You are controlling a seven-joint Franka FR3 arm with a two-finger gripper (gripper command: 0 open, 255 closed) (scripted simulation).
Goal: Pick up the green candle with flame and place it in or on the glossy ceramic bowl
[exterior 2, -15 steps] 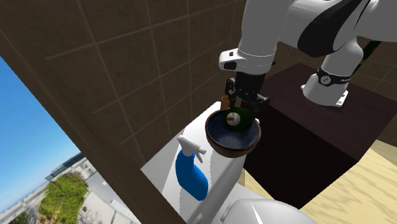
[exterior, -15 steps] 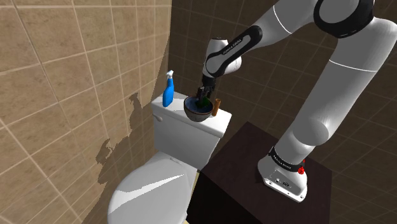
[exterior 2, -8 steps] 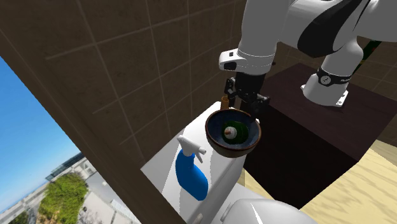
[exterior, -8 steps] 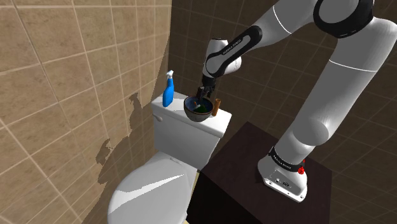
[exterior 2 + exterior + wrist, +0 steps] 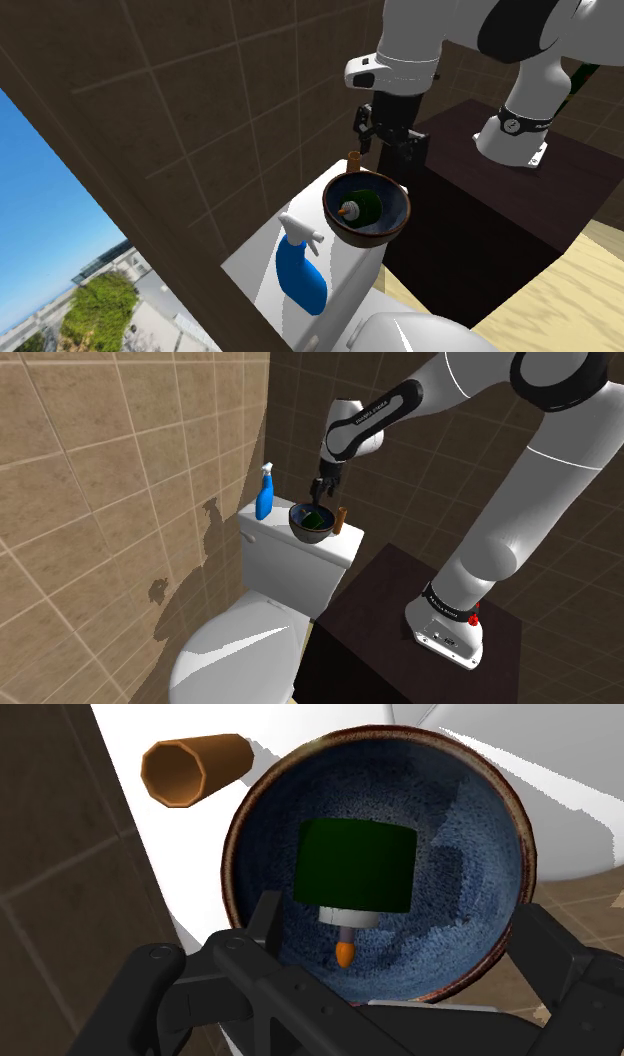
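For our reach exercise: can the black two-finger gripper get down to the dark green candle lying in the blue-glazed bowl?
Probably yes. The gripper hangs open just above the bowl, and the candle lies on its side inside, uncovered; only the bowl's wall might get in the way.

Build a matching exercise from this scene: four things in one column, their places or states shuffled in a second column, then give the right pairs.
Things
1. green candle
2. blue spray bottle
3. brown tube
4. tool

Places or states
A. open, above the bowl
B. upright on the toilet tank lid, apart from the bowl
C. lying on its side inside the bowl
D. close beside the bowl's rim

Pairs: 1-C, 2-B, 3-D, 4-A
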